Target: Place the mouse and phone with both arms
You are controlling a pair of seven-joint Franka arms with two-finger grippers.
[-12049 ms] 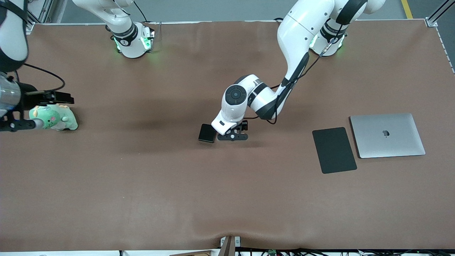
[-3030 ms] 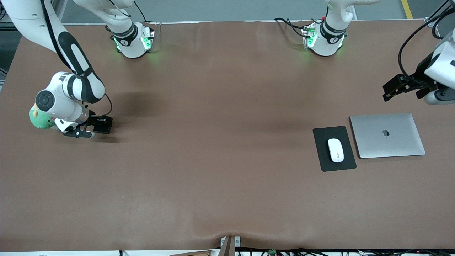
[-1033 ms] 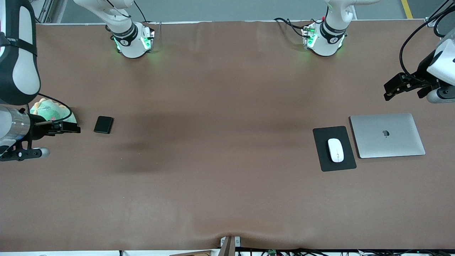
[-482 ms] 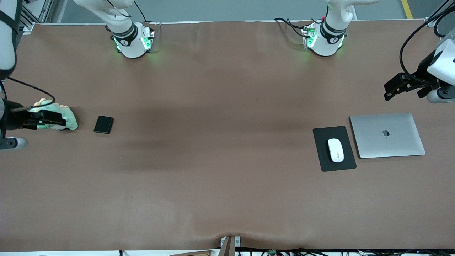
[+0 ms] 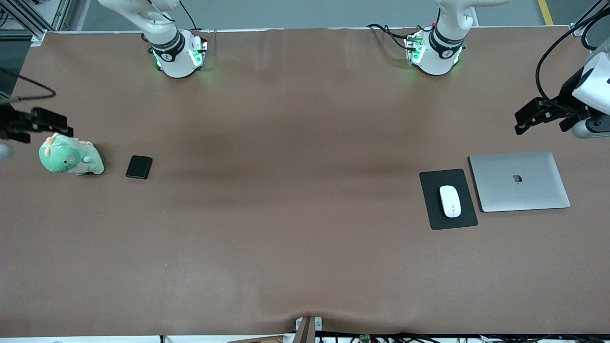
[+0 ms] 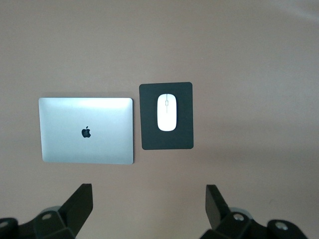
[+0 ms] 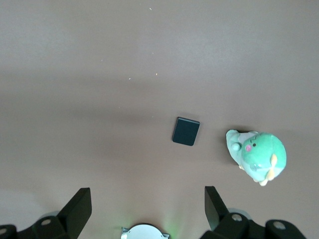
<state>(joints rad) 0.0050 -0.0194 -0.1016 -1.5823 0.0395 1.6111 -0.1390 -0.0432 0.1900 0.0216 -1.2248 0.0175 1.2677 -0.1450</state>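
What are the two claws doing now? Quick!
Left claw: open, empty, up over the table near the laptop.
Right claw: open, empty, up over the table's end near the plush.

The right gripper (image 7: pixel 148 206) hangs high above the brown table (image 7: pixel 99 74), its two black fingers (image 7: pixel 79 206) spread wide apart with nothing between them. Below on the table lies the phone (image 7: pixel 186 131), flat and slightly askew. Just beside the phone, but not touching it, sits a green plush toy (image 7: pixel 258 156) with a pink cheek and a pale belly. A white round base (image 7: pixel 144 232) with a green glow shows at the picture's edge between the fingers, well apart from the phone.
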